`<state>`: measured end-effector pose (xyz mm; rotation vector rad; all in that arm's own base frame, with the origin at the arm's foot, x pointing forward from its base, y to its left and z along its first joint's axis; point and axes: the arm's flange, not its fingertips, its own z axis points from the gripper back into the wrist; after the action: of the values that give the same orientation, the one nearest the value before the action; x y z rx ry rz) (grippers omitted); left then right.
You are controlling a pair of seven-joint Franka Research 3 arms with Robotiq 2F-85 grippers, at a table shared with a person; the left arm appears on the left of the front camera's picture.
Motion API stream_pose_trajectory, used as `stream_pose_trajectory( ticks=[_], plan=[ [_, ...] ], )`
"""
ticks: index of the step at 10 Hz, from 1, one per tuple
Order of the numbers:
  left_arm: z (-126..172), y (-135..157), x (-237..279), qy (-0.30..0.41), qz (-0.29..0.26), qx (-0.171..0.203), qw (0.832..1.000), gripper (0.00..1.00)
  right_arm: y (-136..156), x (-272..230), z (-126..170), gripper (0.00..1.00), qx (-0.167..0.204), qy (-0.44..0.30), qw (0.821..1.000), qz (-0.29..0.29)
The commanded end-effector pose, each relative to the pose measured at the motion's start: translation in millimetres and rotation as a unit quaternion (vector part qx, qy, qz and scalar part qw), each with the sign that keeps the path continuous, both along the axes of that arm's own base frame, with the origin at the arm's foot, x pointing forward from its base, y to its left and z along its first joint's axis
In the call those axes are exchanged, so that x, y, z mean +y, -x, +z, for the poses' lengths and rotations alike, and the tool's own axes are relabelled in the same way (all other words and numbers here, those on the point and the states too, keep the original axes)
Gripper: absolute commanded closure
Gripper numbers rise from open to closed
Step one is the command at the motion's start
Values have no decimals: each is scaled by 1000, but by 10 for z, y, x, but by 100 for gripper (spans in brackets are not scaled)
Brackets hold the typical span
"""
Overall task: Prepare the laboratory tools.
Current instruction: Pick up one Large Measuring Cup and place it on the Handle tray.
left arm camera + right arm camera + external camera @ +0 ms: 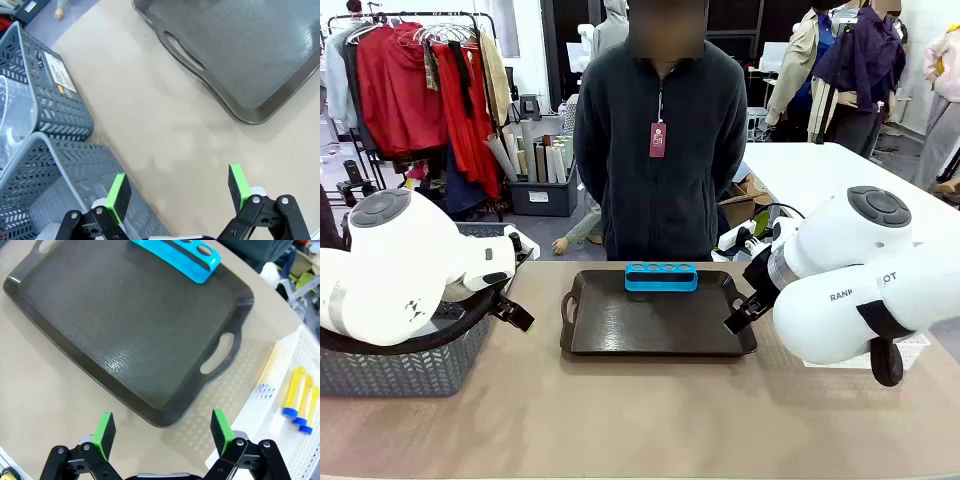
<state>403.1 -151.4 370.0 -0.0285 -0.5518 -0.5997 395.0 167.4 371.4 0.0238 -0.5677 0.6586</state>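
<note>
1. The dark glossy tray [650,330] sits mid-table with the rack [661,277] at its far edge.
2. The left gripper [178,180] and right gripper [162,415] both gape wide and hold nothing.
3. The smooth blue rack looks light, so a nudge could tip it.
4. The slick, round test tubes [293,392] lie in the white mesh basket [260,407] and may roll out of a pinch.

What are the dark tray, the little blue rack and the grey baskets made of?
The tray looks like dark moulded plastic with a semi-gloss finish: light glints off its finely textured floor. The blue rack seems to be smooth, glossy plastic, evenly coloured. The grey baskets look like matte moulded plastic, with regular slots cut through their walls.
</note>
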Motion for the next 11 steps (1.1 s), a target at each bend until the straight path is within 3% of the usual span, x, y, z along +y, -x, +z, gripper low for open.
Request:
stream_pose_trajectory(
  ticks=[1,11],
  plan=[
    [1,0,0,0,0,0,1000,0,0,0,0,0,0,0,1000,0],
    [1,0,0,0,0,0,1000,0,0,0,0,0,0,0,1000,0]
  ],
)
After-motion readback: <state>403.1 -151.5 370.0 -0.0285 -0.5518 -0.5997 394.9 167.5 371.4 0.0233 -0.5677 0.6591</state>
